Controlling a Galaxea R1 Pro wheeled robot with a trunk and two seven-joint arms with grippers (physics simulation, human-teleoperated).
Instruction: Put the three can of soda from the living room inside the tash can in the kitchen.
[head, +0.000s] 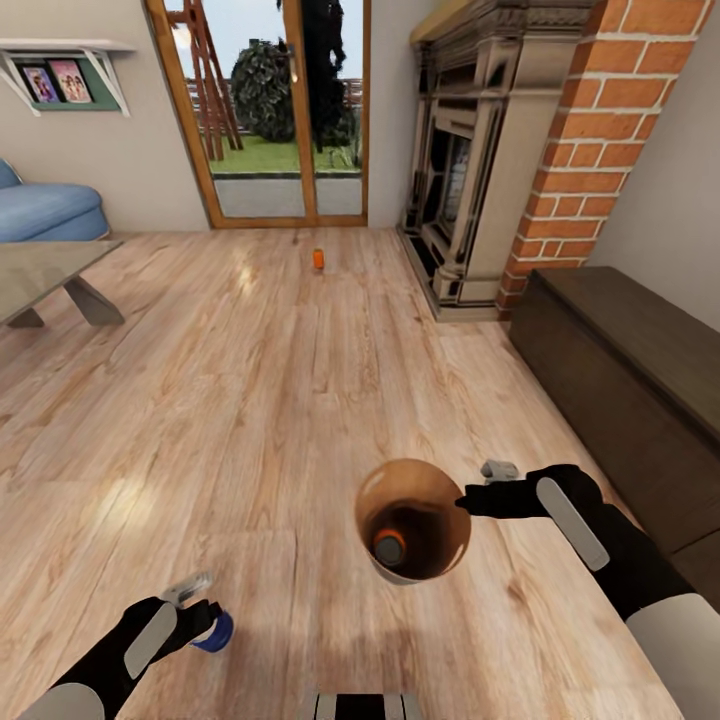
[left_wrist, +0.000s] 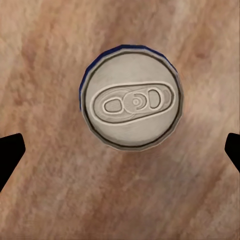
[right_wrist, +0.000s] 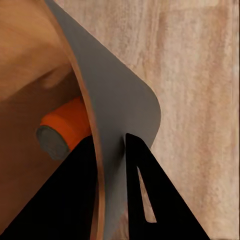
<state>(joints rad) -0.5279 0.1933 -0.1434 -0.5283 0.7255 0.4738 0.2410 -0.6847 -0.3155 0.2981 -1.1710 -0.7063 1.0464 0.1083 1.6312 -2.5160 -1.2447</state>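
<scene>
In the head view the pale grey trash can (head: 430, 505) sits near my feet, its brown inside showing. My right gripper (head: 466, 503) is shut on its rim, and in the right wrist view the fingers (right_wrist: 145, 170) pinch the bin wall (right_wrist: 120, 90). An orange soda can (head: 389, 547) lies inside the bin (right_wrist: 62, 130). The dark blue soda can (head: 217, 633) stands upright on the floor, silver top (left_wrist: 131, 104) facing up. My left gripper (head: 200, 612) hangs open right above it, fingertips wide of the can on both sides (left_wrist: 123, 144). A second orange soda can (head: 318, 259) stands far off by the glass doors.
The red-brick fireplace (head: 480, 170) and a long dark wooden bench (head: 640, 380) line the right side. A low table (head: 50, 275) and the blue sofa (head: 45, 210) stand at the left. Wood-framed glass doors (head: 270, 110) close the far wall. Light wood floor (head: 250, 400) stretches between.
</scene>
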